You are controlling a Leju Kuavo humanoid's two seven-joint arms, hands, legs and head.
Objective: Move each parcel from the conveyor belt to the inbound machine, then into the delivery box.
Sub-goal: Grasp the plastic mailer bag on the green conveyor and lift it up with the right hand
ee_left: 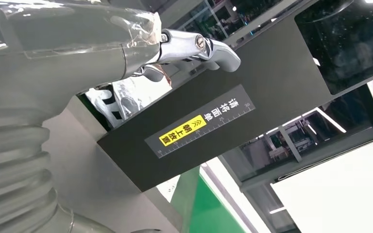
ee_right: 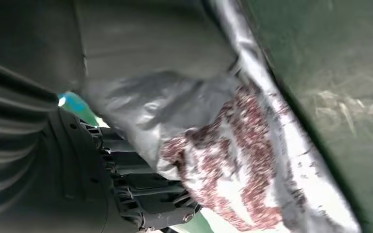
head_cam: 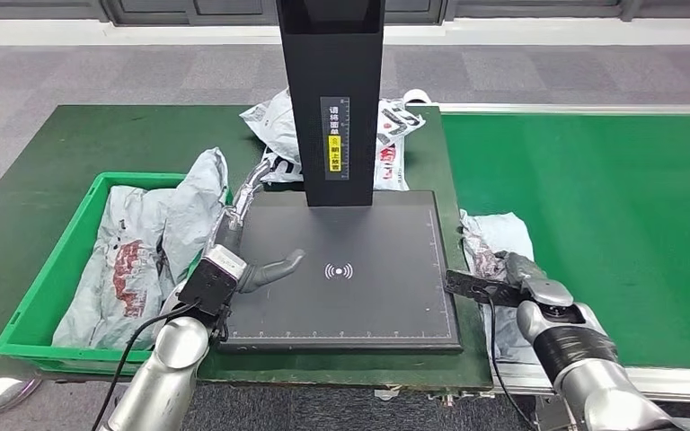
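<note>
Landmark: inbound machine (head_cam: 346,269), black flat scan plate with dark upright column. Left hand (head_cam: 250,241) over the plate's left edge, fingers stretched apart toward the column, thumb sticking out over the plate, holding nothing. Right hand (head_cam: 514,274) just right of the plate, on the grey parcel (head_cam: 496,241) lying at the conveyor belt (head_cam: 593,206) edge beside the machine; right wrist view shows the crumpled grey-and-red parcel pressed against the hand, whether the fingers are closed on it cannot be told. Delivery box (head_cam: 49,287), green, left of the machine, with grey parcels inside. More white bags (head_cam: 274,121) behind the column
</note>
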